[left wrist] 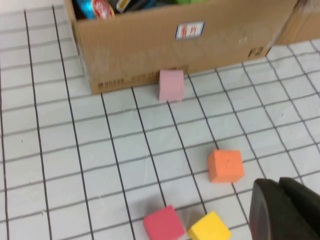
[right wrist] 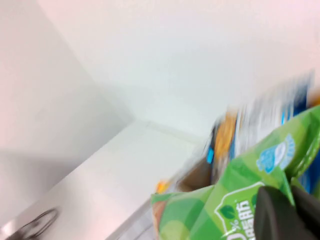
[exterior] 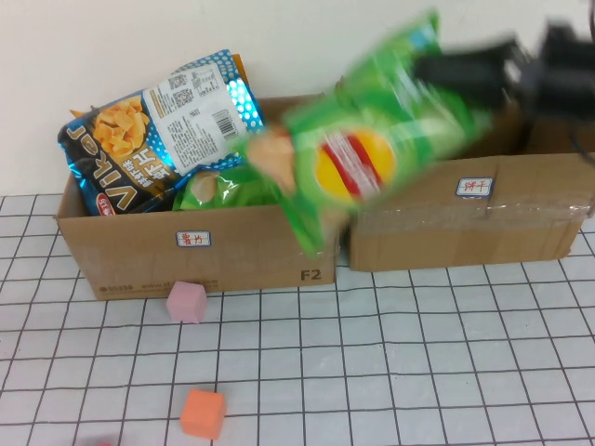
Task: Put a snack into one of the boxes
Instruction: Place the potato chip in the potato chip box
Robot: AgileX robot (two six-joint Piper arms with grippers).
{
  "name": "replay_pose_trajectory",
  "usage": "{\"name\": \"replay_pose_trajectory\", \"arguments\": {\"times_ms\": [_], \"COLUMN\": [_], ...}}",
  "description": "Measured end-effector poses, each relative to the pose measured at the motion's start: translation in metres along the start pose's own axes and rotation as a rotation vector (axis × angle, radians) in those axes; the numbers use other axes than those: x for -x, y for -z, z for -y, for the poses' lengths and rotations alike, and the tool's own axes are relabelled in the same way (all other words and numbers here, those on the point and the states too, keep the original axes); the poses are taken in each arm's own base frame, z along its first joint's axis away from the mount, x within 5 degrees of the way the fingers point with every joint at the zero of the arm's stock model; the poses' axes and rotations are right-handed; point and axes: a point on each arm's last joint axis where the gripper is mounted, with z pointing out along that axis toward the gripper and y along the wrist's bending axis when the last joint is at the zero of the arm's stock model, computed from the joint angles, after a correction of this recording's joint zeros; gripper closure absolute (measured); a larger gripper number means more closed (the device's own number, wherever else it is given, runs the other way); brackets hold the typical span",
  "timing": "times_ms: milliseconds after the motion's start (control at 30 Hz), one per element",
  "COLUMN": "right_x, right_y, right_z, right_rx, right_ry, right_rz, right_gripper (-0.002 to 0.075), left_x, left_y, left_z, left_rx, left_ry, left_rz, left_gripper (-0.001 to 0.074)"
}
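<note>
Gridded white worktop (exterior: 418, 372) holds two cardboard boxes (exterior: 200, 246). Right gripper (exterior: 465, 70) pinches a green chip bag (exterior: 367, 158) above them; left gripper (left wrist: 280, 210) hovers well above the worktop, closed and empty.

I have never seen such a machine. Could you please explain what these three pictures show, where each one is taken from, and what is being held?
This is a robot with two arms, each ending in a gripper. The high view looks down at a gridded table with two cardboard boxes. The left box already holds a blue chip bag. The right gripper carries a green chip bag in the air above both boxes; the right box sits below it. The other pictures come from cameras on the wrists. The left gripper hangs well above the table near pink, orange, red and yellow cubes.
</note>
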Motion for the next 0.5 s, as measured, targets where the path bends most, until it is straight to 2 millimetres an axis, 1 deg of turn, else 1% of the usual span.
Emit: {"name": "replay_pose_trajectory", "arguments": {"times_ms": [100, 133, 233, 267, 367, 400, 500], "right_x": [0.03, 0.045, 0.059, 0.062, 0.062, 0.062, 0.052], "right_y": [-0.025, -0.041, -0.064, -0.071, -0.095, -0.101, -0.122], "right_z": [-0.002, 0.003, 0.018, 0.026, 0.05, 0.056, 0.081], "right_rx": [0.01, 0.028, 0.043, 0.04, 0.023, 0.017, -0.013], "right_ry": [0.064, 0.067, 0.052, 0.04, -0.004, -0.006, -0.031], "right_rz": [0.046, 0.069, 0.096, 0.106, 0.123, 0.132, 0.14], "right_gripper": [0.0723, 0.0724, 0.0724, 0.0724, 0.0724, 0.0724, 0.0725], "left_x": [-0.01, -0.016, -0.022, -0.023, -0.024, -0.024, -0.023], "left_y": [-0.004, -0.006, -0.01, -0.011, -0.012, -0.012, -0.012], "left_z": [-0.002, -0.002, -0.003, -0.003, -0.003, -0.002, -0.002], "left_rx": [0.003, 0.003, 0.003, 0.0, -0.001, -0.004, -0.007], "left_ry": [0.001, 0.002, 0.005, 0.007, 0.011, 0.015, 0.015], "left_rz": [-0.017, -0.028, -0.046, -0.051, -0.059, -0.057, -0.046], "left_gripper": [0.0736, 0.0736, 0.0735, 0.0736, 0.0736, 0.0736, 0.0736]}}
